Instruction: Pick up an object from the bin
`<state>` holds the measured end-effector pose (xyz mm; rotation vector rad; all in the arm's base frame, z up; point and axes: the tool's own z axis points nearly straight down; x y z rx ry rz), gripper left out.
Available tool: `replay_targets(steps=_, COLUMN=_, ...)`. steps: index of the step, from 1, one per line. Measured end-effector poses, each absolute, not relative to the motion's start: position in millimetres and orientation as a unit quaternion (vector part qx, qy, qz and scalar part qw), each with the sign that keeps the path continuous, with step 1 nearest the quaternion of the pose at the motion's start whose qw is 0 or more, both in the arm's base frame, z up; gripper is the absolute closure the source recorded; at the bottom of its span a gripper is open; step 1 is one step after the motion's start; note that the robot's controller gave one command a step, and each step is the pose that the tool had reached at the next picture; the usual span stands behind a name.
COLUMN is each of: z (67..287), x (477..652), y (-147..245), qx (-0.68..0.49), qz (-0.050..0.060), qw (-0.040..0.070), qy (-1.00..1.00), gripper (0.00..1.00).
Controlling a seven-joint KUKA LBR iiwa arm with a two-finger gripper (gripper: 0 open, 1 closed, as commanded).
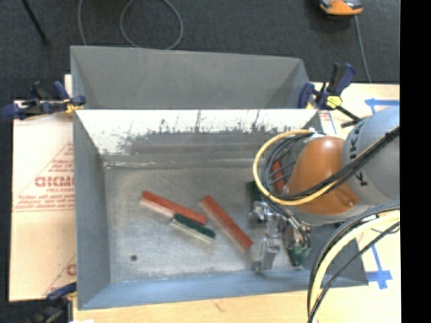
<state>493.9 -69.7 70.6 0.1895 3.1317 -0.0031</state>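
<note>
My gripper (267, 246) is low in the bin's right front corner, close to the floor. Just to its left lies a long orange-red bar (225, 221), set on a slant, with its lower end almost at the gripper. Further left a red bar (171, 207) lies at a slant, and a shorter dark green and white bar (192, 227) rests against its right end. A small green thing (297, 251) shows just right of the gripper, partly hidden by the arm.
The arm with its orange cover and looped cables hangs over the bin's right side and hides that part of the floor. A small dark speck (133, 258) lies near the front left.
</note>
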Motion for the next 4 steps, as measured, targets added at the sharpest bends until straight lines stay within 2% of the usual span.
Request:
replay_targets(steps=1, z=175, x=512.0, y=-38, qx=0.078, qz=0.001, qw=0.006, qy=0.997, gripper=0.00)
replay_targets(steps=2, z=70, x=512.5, y=-25, qx=0.117, qz=0.000, qw=-0.002, qy=0.993, gripper=0.00)
replay_targets(steps=3, z=75, x=514.5, y=-26, qx=0.114, qz=-0.001, qw=0.002, qy=0.993, gripper=1.00)
replay_targets(steps=4, z=210, x=502.3, y=-39, qx=0.110, qz=0.000, qw=0.004, qy=0.994, gripper=1.00)
